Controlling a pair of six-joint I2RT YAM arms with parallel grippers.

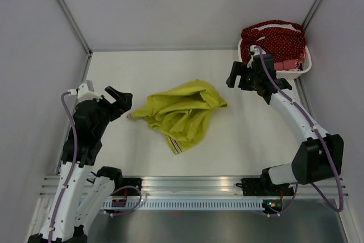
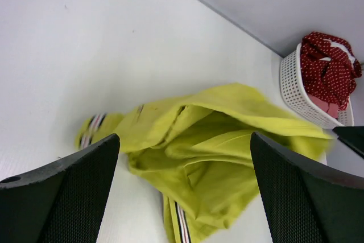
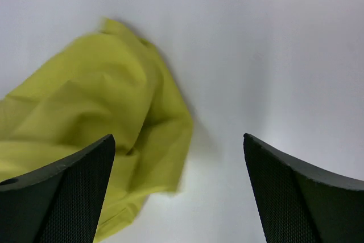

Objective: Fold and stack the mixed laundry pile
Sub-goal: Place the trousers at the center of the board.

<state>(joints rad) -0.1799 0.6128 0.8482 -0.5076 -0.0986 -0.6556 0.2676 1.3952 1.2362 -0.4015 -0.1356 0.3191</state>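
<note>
Yellow-green garment [image 1: 182, 113] lying crumpled mid-surface [image 1: 256, 138], apart from basket, likely set out for folding. Left pincer [image 1: 120, 102] and right pincer [image 1: 234, 77] both hanging released, empty, flanking garment for two-sided grasp. Dotted red cloth [image 1: 276, 41] topping remaining laundry, waiting in basket [image 1: 304, 68].

Item: left arm [image 1: 77, 140], upright from the near-left base, elbow bent, wrist aimed right. Its left gripper [image 1: 120, 102] had jaws spread wide, holding nothing.
Item: right arm [image 1: 296, 120], extended from the near-right base toward the far right. Its right gripper [image 1: 234, 75] faced left, jaws wide apart, empty.
</note>
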